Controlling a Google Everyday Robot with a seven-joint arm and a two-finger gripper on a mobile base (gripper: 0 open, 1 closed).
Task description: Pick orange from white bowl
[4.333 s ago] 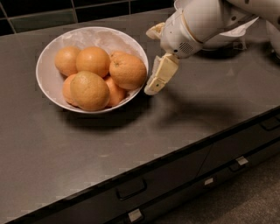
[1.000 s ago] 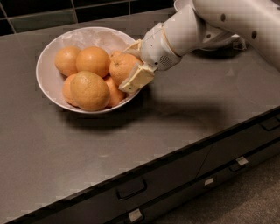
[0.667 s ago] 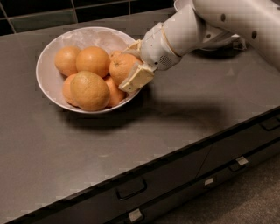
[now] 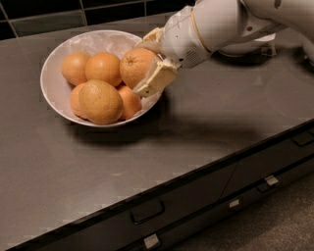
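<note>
The white bowl stands at the back left of the dark counter and holds several oranges. My gripper reaches into its right side from the right and is shut on the orange, a large deep-orange fruit. One cream finger lies across its front right and the other finger is behind its top. The held orange sits slightly above the others, inside the bowl's right side.
Other oranges in the bowl: two at the back, a large paler one at the front, and smaller ones beneath. The counter's front edge runs diagonally, with drawers and handles below. A black tiled wall is behind.
The gripper came from beside the bowl to its right side and closed around the orange. Since a second ago, the orange has risen slightly with the gripper.
</note>
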